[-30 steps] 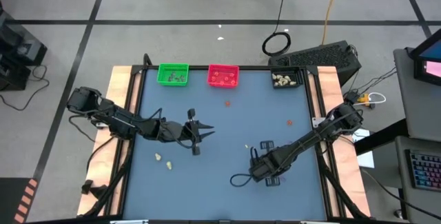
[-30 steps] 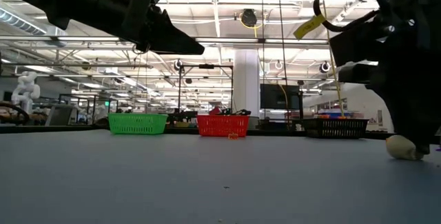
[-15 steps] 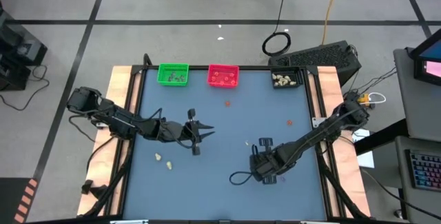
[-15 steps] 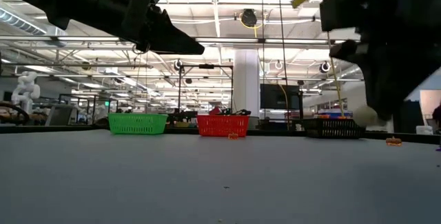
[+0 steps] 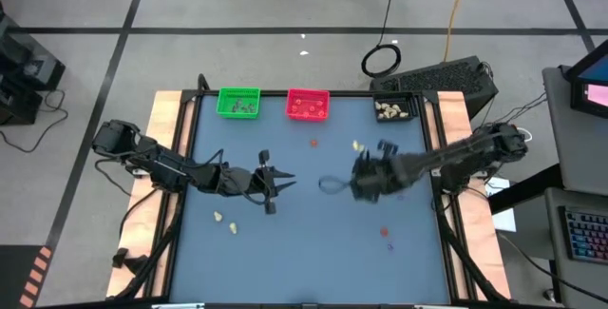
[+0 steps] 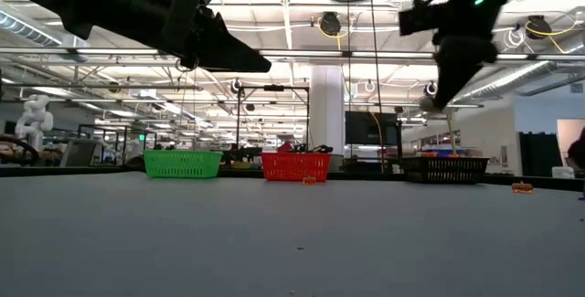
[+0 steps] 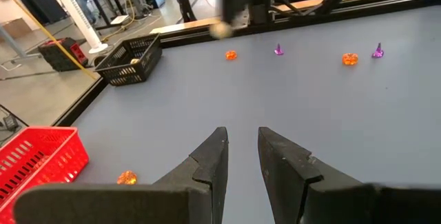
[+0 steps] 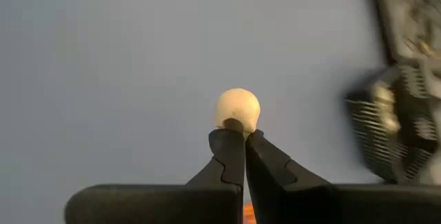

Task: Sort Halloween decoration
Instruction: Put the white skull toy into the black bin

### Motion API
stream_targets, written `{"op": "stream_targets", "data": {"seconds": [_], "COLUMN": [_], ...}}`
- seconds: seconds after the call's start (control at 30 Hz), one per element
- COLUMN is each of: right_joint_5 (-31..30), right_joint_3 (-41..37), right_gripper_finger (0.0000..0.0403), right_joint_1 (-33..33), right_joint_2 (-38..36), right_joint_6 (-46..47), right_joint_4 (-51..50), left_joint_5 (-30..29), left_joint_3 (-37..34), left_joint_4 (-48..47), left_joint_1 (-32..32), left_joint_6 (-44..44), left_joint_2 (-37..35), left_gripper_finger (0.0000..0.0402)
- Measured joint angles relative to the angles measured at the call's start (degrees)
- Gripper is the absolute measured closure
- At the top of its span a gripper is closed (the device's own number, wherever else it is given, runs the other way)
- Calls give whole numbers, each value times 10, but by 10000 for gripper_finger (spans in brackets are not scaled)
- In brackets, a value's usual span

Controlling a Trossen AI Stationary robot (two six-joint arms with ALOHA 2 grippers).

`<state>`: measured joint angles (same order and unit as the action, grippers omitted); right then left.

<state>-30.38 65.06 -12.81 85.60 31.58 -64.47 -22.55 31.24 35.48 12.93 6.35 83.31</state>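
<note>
A cream-white Halloween decoration [image 8: 238, 108] hangs above the blue table [image 5: 304, 252], right of centre, with my right gripper [image 8: 238, 133] shut on it; the high view shows this piece [image 5: 357, 145] short of the black tray [image 5: 395, 109]. My left gripper [image 7: 241, 156] hovers left of centre [image 5: 285, 182], open by a narrow gap with nothing in it. Loose pieces lie on the table: two cream ones [image 5: 226, 221], orange ones [image 5: 314, 142] [image 5: 399, 168] [image 5: 384, 231] and two purple ones [image 5: 389, 246]. My right gripper pinches the cream-white piece by its lower edge [image 8: 234, 122] between its two fingertips. The fingers come slanting down from above. The piece is lifted clear of the table and sticks out past the fingertips.
Three small trays stand in a row along the far edge: green [image 5: 237, 102], red [image 5: 307, 105] and black, each with pieces inside. Wooden rails [image 5: 169, 157] border the table left and right. Open table lies along the near edge.
My right gripper has risen from the near middle of the table and swung toward the far right, toward the black tray, turning its wrist as it went. It stays shut on the cream-white piece, which went from the tabletop to hanging clear.
</note>
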Motion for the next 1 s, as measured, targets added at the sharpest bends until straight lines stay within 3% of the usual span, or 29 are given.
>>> {"op": "stream_targets", "data": {"seconds": [0.17, 0.5, 0.63, 0.77, 1.0], "right_joint_5": [-28, -23, 62, 111, 112], "right_joint_3": [-12, -31, -31, -31, -31], "right_gripper_finger": [402, 402, 402, 402, 398], "right_joint_1": [147, 462, 572, 633, 668], "right_joint_2": [-23, -3, 22, 54, 99], "right_joint_6": [-75, -278, -311, -317, -313], "right_joint_4": [9, 158, 210, 225, 225], "left_joint_5": [0, 0, 0, 0, 0], "left_joint_3": [0, 0, 0, 0, 0], "left_joint_4": [0, 0, 0, 0, 0], "left_joint_1": [0, 0, 0, 0, -1], "left_joint_6": [0, 0, 0, 0, -9], "left_joint_2": [0, 0, 0, 0, 0], "left_gripper_finger": [314, 314, 314, 314, 314]}}
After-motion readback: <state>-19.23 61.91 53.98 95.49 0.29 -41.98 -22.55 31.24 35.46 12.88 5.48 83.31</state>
